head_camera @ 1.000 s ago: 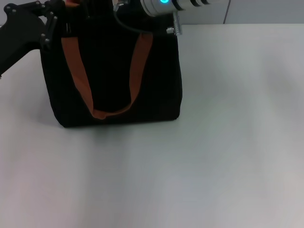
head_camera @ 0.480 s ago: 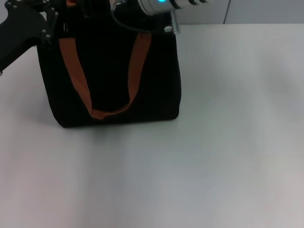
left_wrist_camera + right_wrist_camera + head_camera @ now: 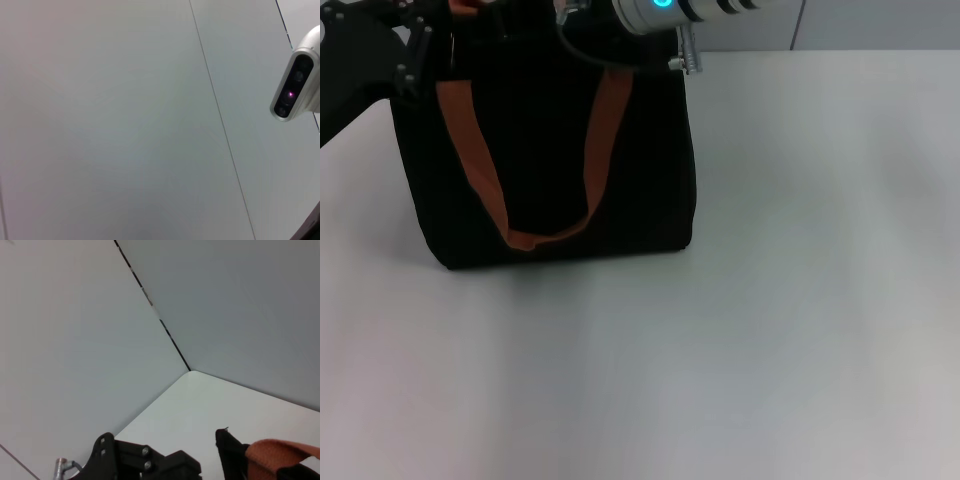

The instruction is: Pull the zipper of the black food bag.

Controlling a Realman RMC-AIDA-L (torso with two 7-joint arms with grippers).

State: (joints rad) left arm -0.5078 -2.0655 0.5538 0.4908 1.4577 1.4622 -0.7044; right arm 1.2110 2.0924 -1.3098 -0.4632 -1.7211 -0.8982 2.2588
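where the black food bag (image 3: 545, 150) stands upright on the pale desk (image 3: 770, 330), toward the robot's left and at the far side, both arms have gathered at its top edge. its two orange-brown straps (image 3: 470, 160) run down the near face and meet in a loop low on the front. the left hand (image 3: 405, 45), black and bulky, sits at the bag's top corner on the robot's left, right against the fabric beside one strap; whether its fingers are clenched or released i cannot tell, as they are lost against the black cloth. the right hand (image 3: 575, 12) comes in from the robot's right along the top of the bag, its silver wrist with a blue-green light (image 3: 665, 5) over the other corner; its fingers are cut off at the upper border, so i cannot tell their state either. the zipper itself is not visible. in the right wrist view the left hand (image 3: 145, 460) shows as dark metal near a curl of orange strap (image 3: 280, 455), against the grey wall (image 3: 225, 305).
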